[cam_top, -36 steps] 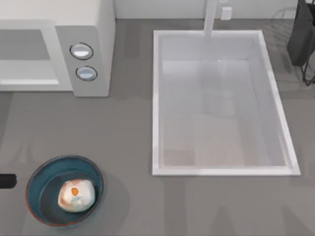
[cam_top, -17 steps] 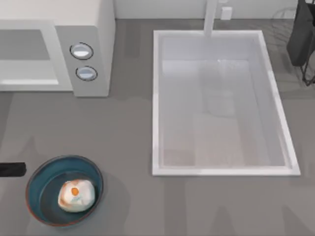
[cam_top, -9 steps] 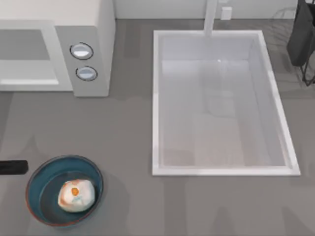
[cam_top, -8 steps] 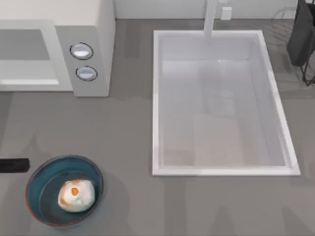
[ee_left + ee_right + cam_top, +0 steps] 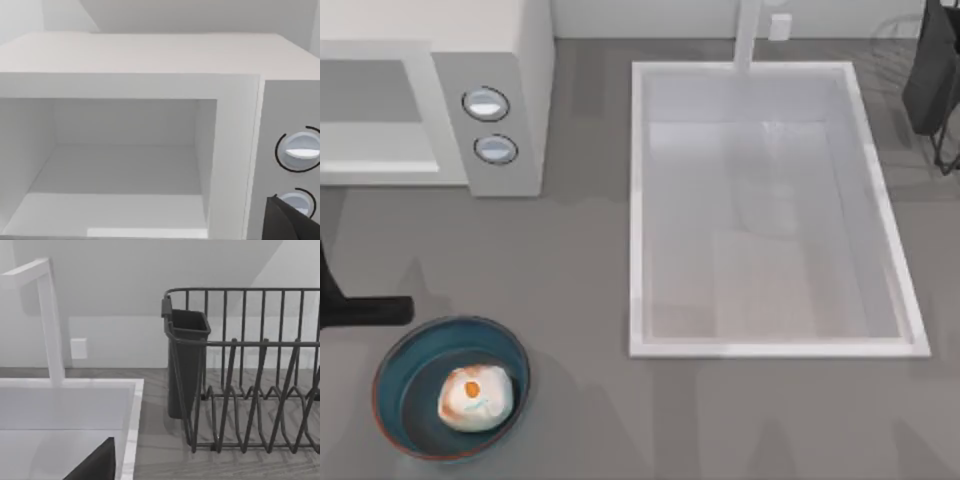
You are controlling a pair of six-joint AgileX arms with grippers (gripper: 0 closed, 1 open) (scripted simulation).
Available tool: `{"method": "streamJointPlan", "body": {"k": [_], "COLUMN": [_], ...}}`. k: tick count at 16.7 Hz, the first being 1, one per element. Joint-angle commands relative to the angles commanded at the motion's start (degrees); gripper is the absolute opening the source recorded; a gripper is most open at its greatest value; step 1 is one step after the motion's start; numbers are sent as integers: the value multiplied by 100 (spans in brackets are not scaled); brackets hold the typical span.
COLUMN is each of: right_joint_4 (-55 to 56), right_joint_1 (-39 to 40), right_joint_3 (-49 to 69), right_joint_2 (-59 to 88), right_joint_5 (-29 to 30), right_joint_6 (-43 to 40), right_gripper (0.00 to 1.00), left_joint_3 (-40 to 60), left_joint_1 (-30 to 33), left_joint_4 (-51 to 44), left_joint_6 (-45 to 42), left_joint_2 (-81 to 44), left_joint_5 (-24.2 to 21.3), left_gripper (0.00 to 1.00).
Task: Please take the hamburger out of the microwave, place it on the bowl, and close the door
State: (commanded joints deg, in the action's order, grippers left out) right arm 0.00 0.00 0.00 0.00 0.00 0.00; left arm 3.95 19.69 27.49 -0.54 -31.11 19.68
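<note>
The hamburger [image 5: 475, 397], a whitish lump with an orange patch, lies inside the blue-teal bowl [image 5: 395, 355] at the table's front left. The white microwave [image 5: 505, 60] stands at the back left with its two round dials [image 5: 486, 103] facing forward. In the left wrist view its cavity [image 5: 125, 165] stands open with nothing in it, beside the dials [image 5: 298, 152]. The door is out of view. My left gripper [image 5: 380, 311] reaches in from the left edge as a dark bar, just behind the bowl and in front of the microwave. It holds nothing that I can see.
A white sink basin [image 5: 640, 200] with a tap [image 5: 748, 35] takes up the middle and right. A dark wire dish rack [image 5: 250, 390] with a cutlery cup [image 5: 186, 360] stands at the back right, faced by my right arm's camera. Bare grey counter [image 5: 580, 260] lies between bowl and sink.
My left gripper has moved back towards the microwave and further right into the top view, from beside the bowl to behind it. The hamburger and bowl have not moved.
</note>
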Motion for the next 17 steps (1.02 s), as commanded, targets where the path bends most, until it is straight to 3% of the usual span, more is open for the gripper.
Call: {"method": "streamJointPlan", "body": {"k": [12,17], "right_joint_4": [0,0], "right_joint_1": [0,0], "right_joint_3": [0,0], "right_joint_2": [0,0], "right_joint_5": [0,0], "right_joint_6": [0,0], "right_gripper": [100,100], "left_joint_3": [517,1155], "left_joint_1": [187,-618], "left_joint_4": [-495,-1203], "left_joint_6": [3,-495], "left_joint_2": [-19,-701], "left_joint_5": [201,-477], "left_gripper": [0,0]}}
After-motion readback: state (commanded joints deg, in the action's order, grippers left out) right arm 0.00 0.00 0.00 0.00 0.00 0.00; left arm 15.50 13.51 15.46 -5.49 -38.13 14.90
